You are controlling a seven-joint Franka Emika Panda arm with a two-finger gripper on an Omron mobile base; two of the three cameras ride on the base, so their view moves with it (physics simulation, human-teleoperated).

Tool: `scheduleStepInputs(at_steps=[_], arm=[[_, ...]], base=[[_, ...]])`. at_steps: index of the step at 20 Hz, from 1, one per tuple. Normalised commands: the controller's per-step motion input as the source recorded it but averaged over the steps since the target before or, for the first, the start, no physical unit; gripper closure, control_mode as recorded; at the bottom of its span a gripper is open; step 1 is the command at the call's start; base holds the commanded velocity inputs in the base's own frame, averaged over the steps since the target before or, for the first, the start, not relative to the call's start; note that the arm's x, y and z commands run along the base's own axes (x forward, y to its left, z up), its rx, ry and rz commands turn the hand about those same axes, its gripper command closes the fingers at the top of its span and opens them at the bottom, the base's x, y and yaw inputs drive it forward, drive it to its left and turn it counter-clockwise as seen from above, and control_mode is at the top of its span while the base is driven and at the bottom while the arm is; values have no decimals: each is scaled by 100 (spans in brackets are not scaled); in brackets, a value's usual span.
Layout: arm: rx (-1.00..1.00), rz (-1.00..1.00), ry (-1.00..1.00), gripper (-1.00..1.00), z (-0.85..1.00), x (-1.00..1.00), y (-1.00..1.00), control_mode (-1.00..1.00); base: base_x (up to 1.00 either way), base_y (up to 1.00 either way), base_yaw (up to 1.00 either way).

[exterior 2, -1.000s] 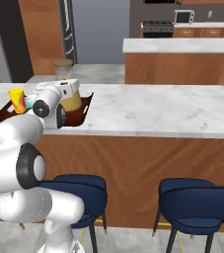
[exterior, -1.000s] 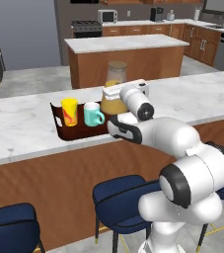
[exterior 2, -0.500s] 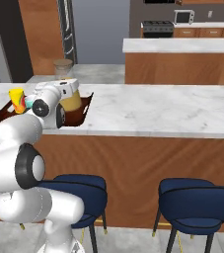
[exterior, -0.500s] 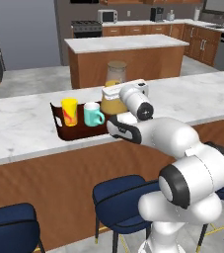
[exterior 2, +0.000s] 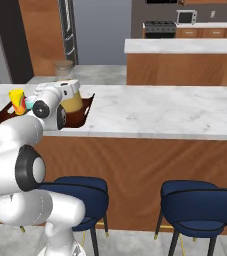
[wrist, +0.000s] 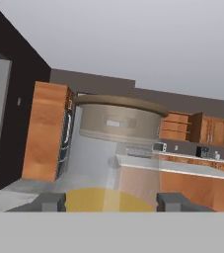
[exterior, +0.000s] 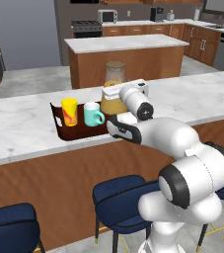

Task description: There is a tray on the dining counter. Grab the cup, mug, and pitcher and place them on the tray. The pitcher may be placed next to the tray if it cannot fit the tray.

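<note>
Left base view: you had the cup (exterior: 69, 111) and mug (exterior: 92, 114) standing on the tray (exterior: 59, 131), the pitcher (exterior: 114, 94) at its far end. Hand view: your gripper (wrist: 111, 201) stood parted around the pitcher (wrist: 118, 148), apparently released; little remained.

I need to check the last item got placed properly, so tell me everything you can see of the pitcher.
The pitcher is a clear glass cone holding orange liquid low down, topped by a round brown cork-like lid. It stands upright at the right end of the tray, beside the mug; whether its base sits inside the rim is hidden by the arm. The gripper sits around its lower body, fingertips set apart on either side.
</note>
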Motion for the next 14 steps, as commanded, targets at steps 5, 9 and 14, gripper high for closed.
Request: scheduleStepInputs(at_steps=[5, 9, 14], arm=[[0, 0, 0, -100, 0, 0, 0, -100], [0, 0, 4, -100, 30, -5, -10, -100], [2, 0, 22, -100, 71, -21, -5, -100]], base=[[0, 0, 0], [0, 0, 0], [0, 0, 0]])
